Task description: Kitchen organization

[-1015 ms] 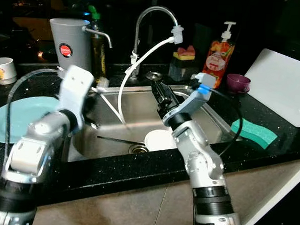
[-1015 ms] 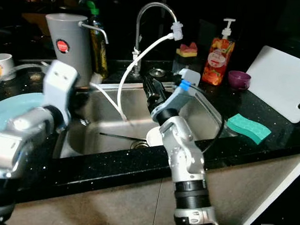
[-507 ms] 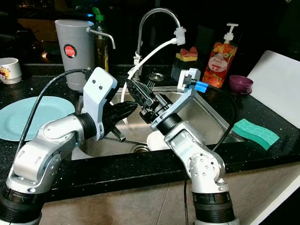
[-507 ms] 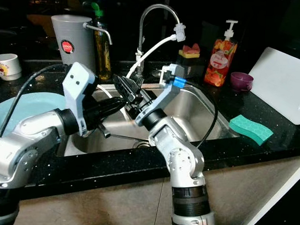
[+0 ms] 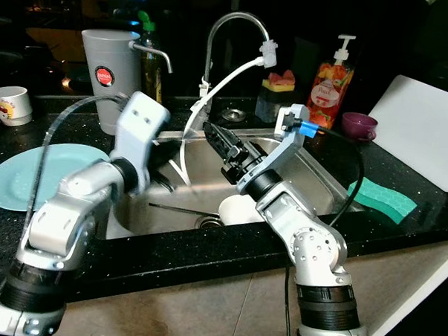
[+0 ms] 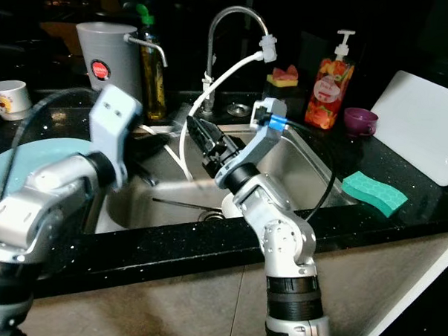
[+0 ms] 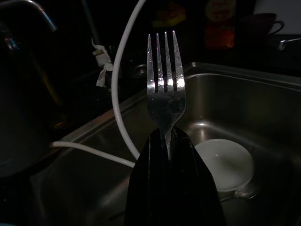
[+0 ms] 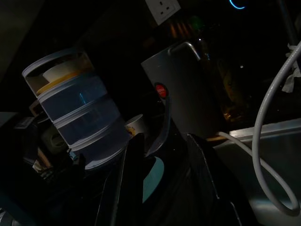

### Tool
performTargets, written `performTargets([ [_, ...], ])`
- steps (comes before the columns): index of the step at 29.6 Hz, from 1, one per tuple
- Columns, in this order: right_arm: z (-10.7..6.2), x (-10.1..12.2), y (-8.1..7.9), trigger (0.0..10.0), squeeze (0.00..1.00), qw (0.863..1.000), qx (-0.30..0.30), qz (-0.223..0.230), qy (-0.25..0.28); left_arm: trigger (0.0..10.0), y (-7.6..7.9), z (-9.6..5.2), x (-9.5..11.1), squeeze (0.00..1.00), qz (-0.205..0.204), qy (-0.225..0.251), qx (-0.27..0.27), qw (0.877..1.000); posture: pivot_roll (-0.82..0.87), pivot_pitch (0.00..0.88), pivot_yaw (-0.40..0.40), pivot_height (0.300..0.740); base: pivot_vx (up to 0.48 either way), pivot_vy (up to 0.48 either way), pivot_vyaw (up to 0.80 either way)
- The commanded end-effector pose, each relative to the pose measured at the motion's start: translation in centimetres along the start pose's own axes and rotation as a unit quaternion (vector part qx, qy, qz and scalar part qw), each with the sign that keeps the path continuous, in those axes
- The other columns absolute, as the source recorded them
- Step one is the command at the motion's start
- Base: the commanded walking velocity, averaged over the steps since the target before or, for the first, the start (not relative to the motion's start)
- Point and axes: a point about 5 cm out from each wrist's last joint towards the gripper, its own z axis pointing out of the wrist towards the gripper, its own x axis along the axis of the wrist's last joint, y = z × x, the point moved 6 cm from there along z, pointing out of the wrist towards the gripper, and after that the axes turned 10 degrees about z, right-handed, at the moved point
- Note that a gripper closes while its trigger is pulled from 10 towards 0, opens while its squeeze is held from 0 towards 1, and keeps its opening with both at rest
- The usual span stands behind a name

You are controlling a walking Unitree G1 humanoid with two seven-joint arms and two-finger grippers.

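Note:
A silver fork [image 7: 164, 84] stands tines-up in my left gripper [image 7: 164, 136], which is shut on its handle above the left side of the steel sink [image 5: 298, 171]. My right gripper [image 5: 214, 134] hangs over the middle of the sink and points left toward the left arm. Its fingers [image 8: 202, 174] stand apart, so it is open. A thin curved grey strip [image 8: 162, 125] shows in the gap; I cannot tell what it is. A white plate [image 5: 237, 208] lies on the sink bottom by the drain, and a thin utensil [image 5: 174, 208] lies beside it.
A faucet [image 5: 230, 23] with a white hose [image 5: 212, 93] rises behind the sink. On the left counter are a teal plate [image 5: 23, 174], a grey canister [image 5: 109, 66] and a mug [image 5: 7, 103]. To the right are a soap bottle [image 5: 328, 79], a purple cup [image 5: 357, 123], a green sponge [image 5: 382, 197] and a white board [image 5: 427, 125].
Half a second ago both grippers were close together over the sink. The left one has drawn back to the left and the right one has shifted slightly right, so they are apart.

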Motion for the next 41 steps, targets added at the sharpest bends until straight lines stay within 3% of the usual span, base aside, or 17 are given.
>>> performTargets([
  [1, -0.2, -0.4, 0.4, 10.0, 0.0, 1.0, -0.008, 0.006, -0.007, 10.0, -0.3, 0.2, 0.6, 0.0, -0.003, 0.011, 0.003, 1.0, 0.1, 0.087, -0.064, 0.74, 0.0, 0.0, 0.0],
  [4, -0.2, -0.6, 0.5, 10.0, 0.0, 1.0, -0.01, 0.02, -0.008, 10.0, 1.2, -0.3, 2.3, 0.0, -0.039, 0.055, -0.044, 0.997, 0.1, 0.085, -0.063, 0.74, 0.0, 0.0, 0.0],
  [5, -0.2, -0.6, 0.5, 10.0, 0.0, 1.0, -0.01, 0.02, -0.008, 10.0, 1.2, -0.3, 2.3, 0.0, -0.039, 0.055, -0.044, 0.997, 0.1, 0.085, -0.063, 0.74, 0.0, 0.0, 0.0],
  [8, -0.2, -1.0, 0.3, 10.0, 0.0, 0.999, -0.001, 0.046, -0.014, 10.0, 3.2, -1.1, 3.7, 0.0, -0.054, 0.093, -0.104, 0.989, 0.1, 0.081, -0.064, 0.74, 0.0, 0.0, 0.0],
  [21, -0.3, -1.3, -0.3, 10.0, 0.0, 0.997, 0.02, 0.069, -0.021, 10.0, 5.4, -1.7, 3.4, 0.0, -0.047, 0.096, -0.153, 0.982, 0.1, 0.073, -0.064, 0.74, 0.0, 0.0, 0.0],
  [23, -0.3, -1.3, -0.6, 10.0, 0.0, 0.997, 0.027, 0.07, -0.021, 10.0, 5.0, -1.3, 2.8, 0.0, -0.044, 0.082, -0.135, 0.986, 0.1, 0.073, -0.064, 0.74, 0.0, 0.0, 0.0],
  [29, -0.4, -1.2, -0.7, 10.0, 0.0, 0.997, 0.031, 0.071, -0.023, 10.0, 5.5, -1.7, 3.0, 0.0, -0.04, 0.087, -0.157, 0.983, 0.1, 0.073, -0.064, 0.74, 0.0, 0.0, 0.0],
  [34, -0.4, -1.3, -0.7, 10.0, 0.0, 0.997, 0.031, 0.073, -0.024, 10.0, 1.3, -0.5, 2.8, 0.0, -0.057, 0.081, -0.043, 0.994, 0.1, 0.073, -0.064, 0.74, 0.0, 0.0, 0.0],
  [41, -0.5, -1.2, -0.8, 10.0, 0.0, 0.996, 0.034, 0.076, -0.023, 10.0, 1.1, -0.6, 2.6, 0.0, -0.051, 0.076, -0.044, 0.995, 0.1, 0.076, -0.064, 0.74, 0.0, 0.0, 0.0],
])
